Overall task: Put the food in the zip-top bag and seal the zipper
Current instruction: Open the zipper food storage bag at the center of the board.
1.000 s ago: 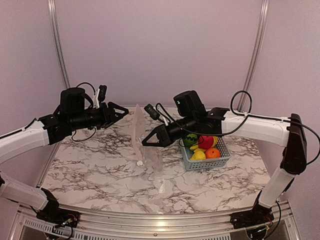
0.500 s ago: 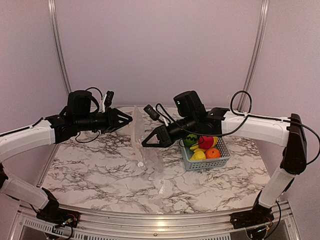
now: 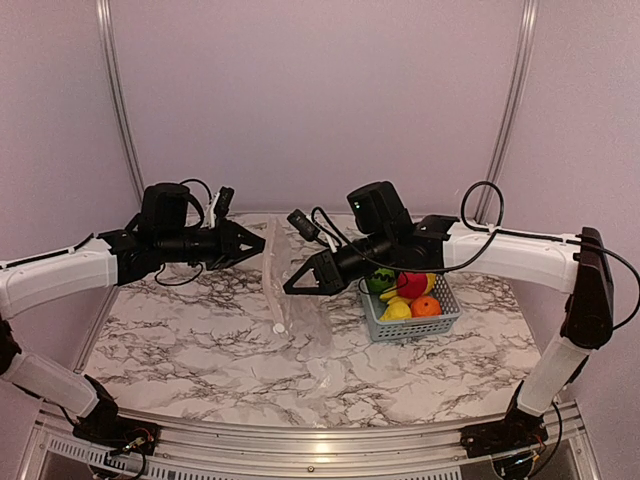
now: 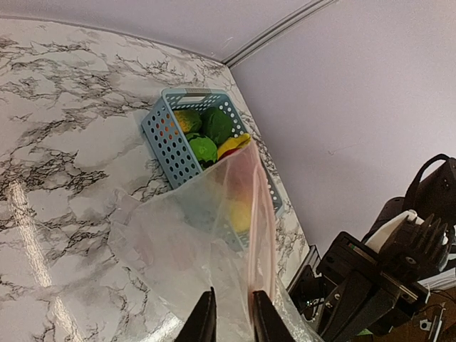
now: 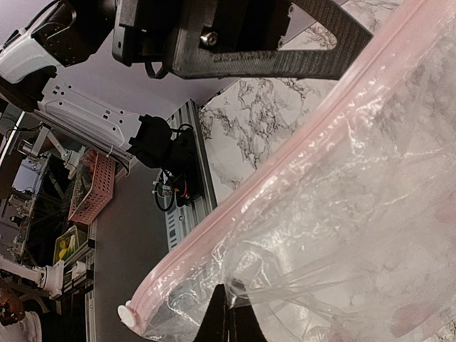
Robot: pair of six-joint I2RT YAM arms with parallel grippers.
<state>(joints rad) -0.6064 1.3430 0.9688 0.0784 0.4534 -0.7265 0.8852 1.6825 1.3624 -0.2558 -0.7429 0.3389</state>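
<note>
The left gripper (image 3: 262, 246) has come in to the right since a second ago and now sits at the upper edge of the zip-top bag (image 3: 300, 325), while the right gripper (image 3: 290, 287) has stayed put on the bag's other side. In the left wrist view, the left gripper (image 4: 233, 317) has its jaws narrowly parted. The pink-tinted zipper (image 4: 260, 214) runs up out of the gap, close against the right-hand finger, and it is not visibly pinched. In the right wrist view, the right gripper (image 5: 226, 317) has its jaws pressed together on the clear film of the bag (image 5: 342, 214), just below the zipper (image 5: 299, 167), with a small white tab (image 5: 127, 313) at the strip's end. The bag stands roughly upright between the two grippers, and its lower part is crumpled on the marble-patterned table (image 3: 180, 330). All the food (image 3: 410, 290) lies in the grey-blue basket (image 3: 415, 325), just to the right of the bag and below the right arm. Seen from the left wrist, the basket (image 4: 160, 132) shows partly through the plastic.
</note>
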